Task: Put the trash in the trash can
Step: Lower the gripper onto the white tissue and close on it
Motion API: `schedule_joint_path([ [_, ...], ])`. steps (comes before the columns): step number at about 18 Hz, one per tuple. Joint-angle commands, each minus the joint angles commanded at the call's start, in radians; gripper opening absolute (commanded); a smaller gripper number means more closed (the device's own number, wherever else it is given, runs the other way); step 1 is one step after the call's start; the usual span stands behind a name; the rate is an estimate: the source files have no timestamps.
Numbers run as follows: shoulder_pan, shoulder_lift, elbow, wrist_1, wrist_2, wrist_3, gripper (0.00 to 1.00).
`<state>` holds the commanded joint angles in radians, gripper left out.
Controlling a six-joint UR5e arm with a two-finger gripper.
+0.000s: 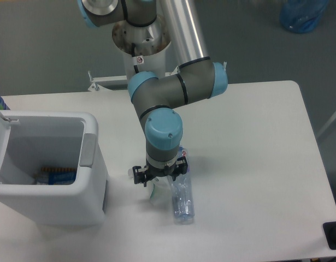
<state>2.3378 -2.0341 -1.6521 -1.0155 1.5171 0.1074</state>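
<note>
A crushed clear plastic bottle point(182, 200) lies lengthwise on the white table, near the front middle. Just left of it a crumpled white carton with a green edge point(153, 193) peeks out from under my gripper point(159, 176). The gripper points straight down, low over the carton and the bottle's top end, with its black fingers spread wide, so it is open. The carton's upper part is hidden by the wrist. The white trash can point(47, 204) stands open at the left, with a grey tab point(88, 148) on its right side.
Inside the trash can lies a blue and orange item point(56, 174). A blue bag point(301, 15) sits on the floor at the far right. A black object point(333, 234) juts in at the table's front right corner. The arm's base point(140, 38) stands behind the table.
</note>
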Motion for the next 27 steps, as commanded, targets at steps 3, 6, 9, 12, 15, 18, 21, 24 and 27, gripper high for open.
schedule_joint_path([
  [3, 0.0, 0.002, -0.005, -0.003, 0.014, 0.002, 0.51],
  [6, -0.015, -0.003, -0.005, -0.002, 0.067, 0.0, 0.41],
  [9, -0.018, -0.003, -0.005, -0.003, 0.077, -0.002, 0.25],
  [12, -0.018, -0.002, -0.005, -0.003, 0.077, -0.002, 0.11],
  [15, -0.02, 0.002, -0.005, -0.003, 0.077, 0.0, 0.05],
  [18, -0.021, 0.015, -0.005, -0.005, 0.071, 0.002, 0.02],
  [21, -0.02, 0.031, -0.003, -0.005, 0.064, 0.009, 0.01],
  [24, -0.017, 0.067, 0.012, -0.005, 0.051, 0.014, 0.0],
  [27, -0.002, 0.113, 0.087, -0.006, -0.041, 0.005, 0.0],
])
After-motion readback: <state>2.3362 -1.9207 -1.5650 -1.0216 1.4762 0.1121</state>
